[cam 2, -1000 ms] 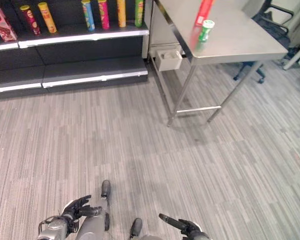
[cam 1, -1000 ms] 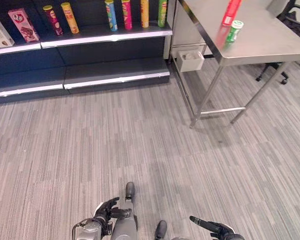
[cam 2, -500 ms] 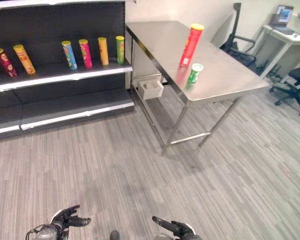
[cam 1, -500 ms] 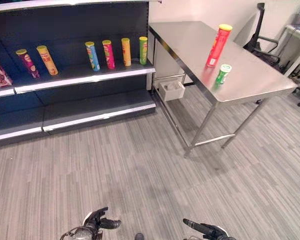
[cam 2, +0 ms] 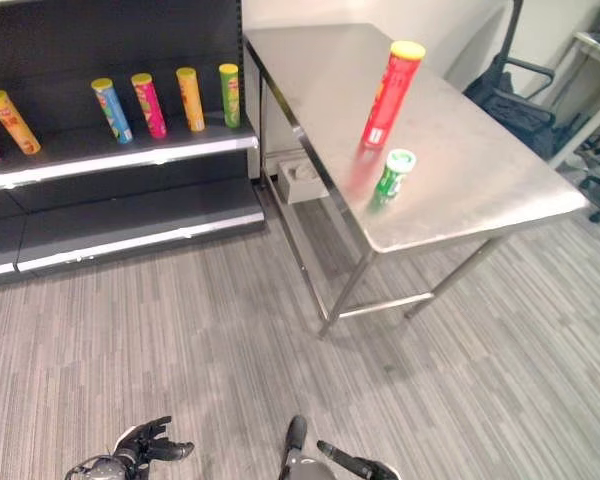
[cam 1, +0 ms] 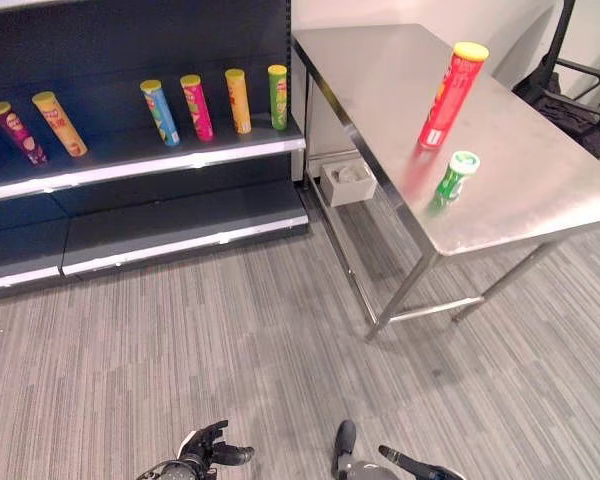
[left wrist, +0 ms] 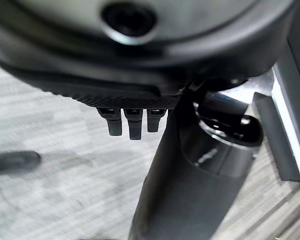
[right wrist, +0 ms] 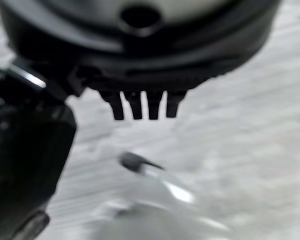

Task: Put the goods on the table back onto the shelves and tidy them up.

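Both hands low and nearest, over grey carpet: left hand (cam 1: 202, 452) fingers spread and empty, right hand (cam 1: 412, 466) fingers straight and empty. Right and farther: steel table (cam 1: 540, 190) holding a short green can (cam 1: 454, 178), then a tall red can (cam 1: 448, 94). Far left: shelves (cam 1: 180, 152) with six upright cans (cam 1: 237, 100); small white box (cam 1: 348, 183) sits under the table.

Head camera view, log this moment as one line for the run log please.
stage: approach | table: tall red can, small green can upright | shelf: six cans | left hand open, empty | right hand open, empty
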`<state>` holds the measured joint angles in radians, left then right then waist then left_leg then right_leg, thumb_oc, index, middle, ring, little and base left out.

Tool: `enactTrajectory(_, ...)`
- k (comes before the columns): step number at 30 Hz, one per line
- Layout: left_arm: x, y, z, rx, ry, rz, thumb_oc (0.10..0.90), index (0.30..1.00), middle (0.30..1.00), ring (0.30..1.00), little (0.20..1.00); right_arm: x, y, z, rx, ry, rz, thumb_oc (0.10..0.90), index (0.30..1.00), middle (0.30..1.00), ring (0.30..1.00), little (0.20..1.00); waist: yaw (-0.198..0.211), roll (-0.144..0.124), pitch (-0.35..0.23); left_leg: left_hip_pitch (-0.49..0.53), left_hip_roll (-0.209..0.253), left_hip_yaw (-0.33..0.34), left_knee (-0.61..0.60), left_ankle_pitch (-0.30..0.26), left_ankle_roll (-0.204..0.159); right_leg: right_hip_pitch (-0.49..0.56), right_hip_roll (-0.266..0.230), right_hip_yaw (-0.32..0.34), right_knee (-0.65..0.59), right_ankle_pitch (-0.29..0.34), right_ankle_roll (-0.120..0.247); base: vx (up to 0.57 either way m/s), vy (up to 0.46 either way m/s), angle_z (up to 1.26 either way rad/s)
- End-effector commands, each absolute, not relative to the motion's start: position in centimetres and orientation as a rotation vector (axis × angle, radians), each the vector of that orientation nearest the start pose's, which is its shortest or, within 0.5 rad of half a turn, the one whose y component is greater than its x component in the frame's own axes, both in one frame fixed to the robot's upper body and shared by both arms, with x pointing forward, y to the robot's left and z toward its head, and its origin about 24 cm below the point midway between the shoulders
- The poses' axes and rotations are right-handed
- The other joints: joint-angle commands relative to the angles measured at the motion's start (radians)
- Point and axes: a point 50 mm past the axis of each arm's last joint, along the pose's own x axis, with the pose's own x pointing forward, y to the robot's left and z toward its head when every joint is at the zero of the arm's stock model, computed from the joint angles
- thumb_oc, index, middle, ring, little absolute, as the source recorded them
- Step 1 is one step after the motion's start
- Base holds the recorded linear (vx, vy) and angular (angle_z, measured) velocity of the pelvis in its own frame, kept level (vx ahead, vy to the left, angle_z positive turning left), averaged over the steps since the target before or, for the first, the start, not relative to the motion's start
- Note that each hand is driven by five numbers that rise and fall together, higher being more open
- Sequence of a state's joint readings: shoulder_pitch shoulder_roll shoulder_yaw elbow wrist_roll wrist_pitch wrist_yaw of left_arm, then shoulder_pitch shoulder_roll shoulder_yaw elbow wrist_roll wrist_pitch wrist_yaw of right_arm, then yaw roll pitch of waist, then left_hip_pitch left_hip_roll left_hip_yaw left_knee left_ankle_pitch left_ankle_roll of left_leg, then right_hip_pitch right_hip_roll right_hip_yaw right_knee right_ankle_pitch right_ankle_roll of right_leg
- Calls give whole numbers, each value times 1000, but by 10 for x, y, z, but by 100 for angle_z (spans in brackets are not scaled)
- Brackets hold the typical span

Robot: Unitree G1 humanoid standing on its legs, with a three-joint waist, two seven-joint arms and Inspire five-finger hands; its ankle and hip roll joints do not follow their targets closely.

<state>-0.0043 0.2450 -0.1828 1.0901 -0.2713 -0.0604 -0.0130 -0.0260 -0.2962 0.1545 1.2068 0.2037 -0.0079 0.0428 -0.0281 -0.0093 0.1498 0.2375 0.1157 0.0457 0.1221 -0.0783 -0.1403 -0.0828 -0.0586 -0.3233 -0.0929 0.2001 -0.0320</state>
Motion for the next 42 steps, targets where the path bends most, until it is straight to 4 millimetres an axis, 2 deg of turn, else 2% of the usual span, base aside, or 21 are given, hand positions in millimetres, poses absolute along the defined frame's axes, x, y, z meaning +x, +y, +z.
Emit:
enactTrajectory(1, 155, 238, -131, 107, 898, 109, 800, 900, 900, 900, 900, 95, -267, -151, -175, 1189, -153, 800, 900, 900, 900, 900, 14, -30, 8, -113, -40, -6, 90, 0, 42, 16, -49, 34, 14, -56, 161, 154, -209, -19)
enactTrajectory(3, 163, 234, -127, 84, 862, 108, 800, 900, 900, 900, 900, 107, -271, -145, -174, 1141, -169, 800, 900, 900, 900, 900, 29, -47, 50, -258, -29, -24, 374, 118, 27, 71, -36, 26, 8, -99, 114, 127, -248, 1)
enactTrajectory(5, 166, 233, -126, 85, 859, 108, 800, 900, 900, 900, 900, 111, -274, -143, -172, 1131, -184, 800, 900, 900, 900, 900, 33, -57, 68, -330, -7, 5, 427, 127, 36, 90, -35, 17, 6, -118, 105, 106, -145, 15)
enactTrajectory(8, 168, 229, -126, 80, 851, 97, 800, 900, 900, 900, 900, 113, -276, -142, -162, 1117, -199, 800, 900, 900, 900, 900, 45, -61, 70, -357, 7, 67, 242, 53, 57, 105, -48, 22, 6, -138, 125, 150, 34, -13)
enactTrajectory(9, 168, 229, -125, 82, 846, 99, 800, 900, 900, 900, 900, 114, -278, -141, -169, 1112, -202, 800, 900, 900, 900, 900, 54, -56, 70, -377, -8, 55, 145, 68, 56, 106, -47, 29, 6, -143, 131, 268, 274, -16)
enactTrajectory(10, 164, 229, -129, 78, 868, 104, 800, 900, 900, 900, 900, 113, -277, -142, -186, 1120, -196, 800, 900, 900, 900, 900, 66, -17, 53, -339, -22, -33, -83, 142, 43, 131, -21, 61, 6, -166, 136, 245, 300, -20)
enactTrajectory(14, 139, 244, -140, 115, 975, 156, 800, 900, 900, 900, 900, 89, -285, -147, -130, 1182, -331, 800, 900, 900, 900, 900, 41, -19, -10, -203, -45, 44, -209, 126, 65, 153, -47, 115, 6, -155, 159, 277, 341, -110)
enactTrajectory(15, 132, 259, -138, 114, 980, 199, 800, 900, 900, 900, 900, 88, -319, -132, -66, 1104, -516, 800, 900, 900, 900, 900, 29, -24, -22, -183, -52, 63, -209, 105, 74, 156, -55, 133, 6, -148, 171, 174, 207, -86)
enactTrajectory(17, 126, 265, -137, 102, 986, 222, 800, 900, 900, 900, 900, 91, -349, -111, -64, 985, -637, 800, 900, 900, 900, 900, 21, -27, -29, -173, -56, 73, -209, 94, 78, 158, -59, 142, 6, -146, 180, 87, 94, -50)
enactTrajectory(18, 125, 265, -137, 102, 986, 221, 800, 900, 900, 900, 900, 90, -349, -111, -64, 986, -639, 800, 900, 900, 900, 900, 22, -26, -29, -172, -56, 74, -209, 93, 78, 159, -59, 143, 6, -146, 180, 76, 81, -12)
enactTrajectory(19, 118, 267, -139, 86, 994, 244, 800, 900, 900, 900, 900, 104, -389, -70, -132, 775, -758, 800, 900, 900, 900, 900, 7, -29, -36, -159, -60, 85, -209, 80, 83, 165, -65, 150, 6, -147, 186, 54, 57, 2)
enactTrajectory(20, 117, 266, -139, 86, 994, 242, 800, 900, 900, 900, 900, 103, -389, -70, -133, 776, -760, 800, 900, 900, 900, 900, 8, -28, -37, -158, -59, 85, -209, 79, 83, 165, -64, 150, 6, -147, 186, 80, 87, 7)
enactTrajectory(21, 114, 265, -140, 80, 1002, 247, 800, 900, 900, 900, 900, 115, -409, -40, -196, 644, -795, 800, 900, 900, 900, 900, 1, -28, -37, -149, -60, 90, -209, 71, 84, 171, -66, 153, 6, -150, 189, 45, 58, 8)
enactTrajectory(22, 110, 262, -143, 71, 1014, 244, 800, 900, 900, 900, 900, 134, -427, 7, -306, 451, -812, 800, 900, 900, 900, 900, -7, -30, -41, -143, -62, 94, -209, 68, 87, 170, -69, 157, 7, -148, 191, 44, 58, -3)
enactTrajectory(23, 109, 261, -143, 71, 1015, 242, 800, 900, 900, 900, 900, 133, -427, 7, -307, 452, -813, 800, 900, 900, 900, 900, -6, -28, -43, -144, -62, 94, -209, 68, 87, 169, -69, 158, 8, -148, 192, 23, 36, -12)
enactTrajectory(25, 108, 260, -144, 72, 1018, 237, 800, 900, 900, 900, 900, 153, -435, 56, -417, 267, -776, 800, 900, 900, 900, 900, -11, -32, -46, -140, -63, 98, -209, 64, 88, 169, -69, 159, 8, -149, 192, 24, 9, -15)
enactTrajectory(26, 106, 259, -144, 68, 1019, 237, 800, 900, 900, 900, 900, 160, -436, 77, -448, 180, -767, 800, 900, 900, 900, 900, -10, -31, -48, -137, -61, 100, -209, 63, 87, 170, -69, 158, 9, -150, 192, 31, -4, -5)
enactTrajectory(27, 107, 258, -144, 65, 1016, 231, 800, 900, 900, 900, 900, 181, -430, 121, -510, 8, -702, 800, 900, 900, 900, 900, -6, -35, -52, -134, -59, 101, -209, 62, 86, 171, -69, 156, 7, -150, 193, 0, 0, 0)
enactTrajectory(30, 107, 257, -143, 64, 1004, 213, 800, 900, 900, 900, 900, 199, -411, 167, -569, -189, -588, 800, 900, 900, 900, 900, -1, -37, -59, -129, -55, 103, -209, 59, 84, 175, -70, 148, 6, -151, 195, 0, 0, 0)
enactTrajectory(34, 104, 255, -144, 65, 1004, 191, 800, 900, 900, 900, 900, 217, -388, 190, -566, -299, -444, 800, 900, 900, 900, 900, 17, -41, -68, -123, -50, 106, -209, 59, 81, 183, -69, 135, 6, -154, 195, 10, -8, 5)
enactTrajectory(42, 95, 253, -146, 52, 1027, 190, 800, 900, 900, 900, 900, 235, -369, 182, -613, -236, -296, 800, 900, 900, 900, 900, 39, -46, -69, -122, -44, 97, -209, 66, 75, 195, -67, 115, 6, -159, 189, 9, -16, 6)
